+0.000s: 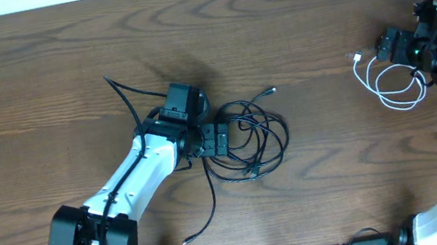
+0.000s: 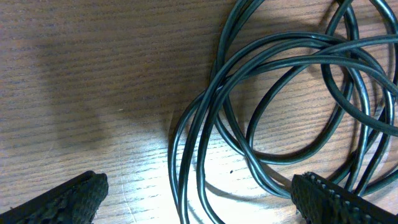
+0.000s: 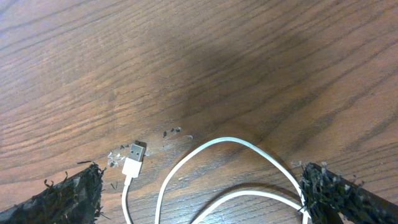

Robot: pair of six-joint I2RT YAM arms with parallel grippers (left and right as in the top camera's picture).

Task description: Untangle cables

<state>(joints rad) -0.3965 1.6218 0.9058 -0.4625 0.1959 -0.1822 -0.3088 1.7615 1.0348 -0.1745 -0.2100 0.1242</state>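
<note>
The black cables (image 1: 256, 138) lie in a tangle of overlapping loops at the table's middle. My left gripper (image 1: 223, 138) is low over the tangle's left side and open. In the left wrist view, many strands of black cable (image 2: 205, 155) run between its wide-apart fingers (image 2: 81, 196), and neither finger presses on them. A white cable (image 1: 394, 82) lies coiled at the right, its USB plug (image 3: 134, 158) on bare wood. My right gripper (image 1: 383, 50) hovers over its upper loops, open. White loops (image 3: 211, 149) lie between its fingers (image 3: 74, 193).
Loose black ends trail out of the tangle: one plug to the upper right (image 1: 272, 90), one plug toward the front edge (image 1: 188, 239). The table is dark wood (image 1: 28, 66). Small scraps (image 3: 171, 132) lie near the white plug.
</note>
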